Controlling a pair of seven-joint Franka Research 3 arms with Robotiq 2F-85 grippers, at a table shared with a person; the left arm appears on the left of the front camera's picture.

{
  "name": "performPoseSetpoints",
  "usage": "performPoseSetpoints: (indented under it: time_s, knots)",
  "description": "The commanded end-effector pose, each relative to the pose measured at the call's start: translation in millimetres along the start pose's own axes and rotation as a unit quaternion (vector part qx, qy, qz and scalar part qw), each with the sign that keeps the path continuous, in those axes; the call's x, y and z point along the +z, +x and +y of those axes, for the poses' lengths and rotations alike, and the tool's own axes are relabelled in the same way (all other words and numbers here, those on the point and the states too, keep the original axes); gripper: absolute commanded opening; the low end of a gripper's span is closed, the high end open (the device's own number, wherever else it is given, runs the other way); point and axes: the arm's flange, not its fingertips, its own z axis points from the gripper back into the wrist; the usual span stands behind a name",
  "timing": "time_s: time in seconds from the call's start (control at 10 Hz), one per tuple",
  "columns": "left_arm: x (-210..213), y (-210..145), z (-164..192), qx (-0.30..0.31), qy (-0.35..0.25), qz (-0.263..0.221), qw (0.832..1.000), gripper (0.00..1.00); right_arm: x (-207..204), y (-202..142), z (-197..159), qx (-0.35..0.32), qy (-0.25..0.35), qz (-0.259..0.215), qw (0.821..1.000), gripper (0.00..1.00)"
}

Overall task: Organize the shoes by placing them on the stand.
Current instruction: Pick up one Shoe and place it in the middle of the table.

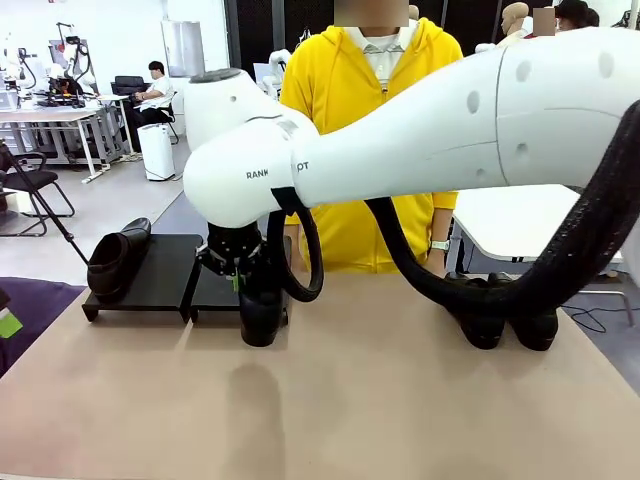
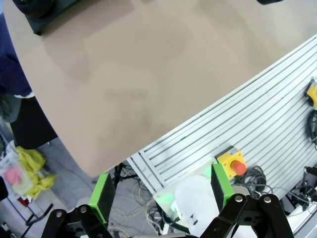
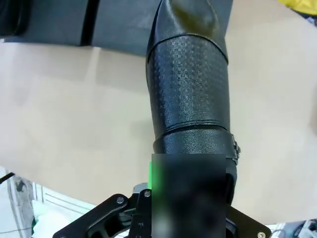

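My right gripper [image 1: 240,268] is shut on the heel end of a black glossy shoe [image 1: 262,312], reaching across to the left of centre. In the right wrist view that shoe [image 3: 190,94] points away from the gripper [image 3: 188,191], its toe over the near edge of the black stand [image 3: 114,25]. The stand's two platforms [image 1: 165,272] lie at the table's far left, and another shoe [image 1: 115,258] rests on the left one. Two more shoes [image 1: 482,322] stand at the right, partly behind the arm's cable. My left gripper [image 2: 162,193] hangs open beyond the table's near edge.
A person in a yellow hoodie [image 1: 345,90] stands at the far side, behind the right arm. Under the left gripper run aluminium rails with a yellow emergency stop button [image 2: 234,163]. The tan table [image 1: 380,400] spreads bare in the middle and front.
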Motion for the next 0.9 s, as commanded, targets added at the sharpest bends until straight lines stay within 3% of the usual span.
performPoseSetpoints:
  time_s: [0.0, 0.1, 0.4, 0.8]
  knots:
    - [1, -1, 0, 0.005, -0.004, -0.002, 1.0, 1.0, -12, 2, -1, -0.003, -0.006, 0.004, 1.0, 0.0]
    - [1, -1, 0, 0.005, -0.004, -0.002, 1.0, 1.0, -21, -19, -2, -0.006, -0.017, 0.046, 0.999, 0.0]
    - [1, -1, 0, 0.005, -0.004, -0.002, 1.0, 1.0, -47, -69, -11, -0.096, -0.076, 0.106, 0.987, 0.0]
    - [1, -1, 0, 0.005, -0.004, -0.002, 1.0, 1.0, -90, -73, -18, -0.16, -0.067, 0.125, 0.977, 0.0]
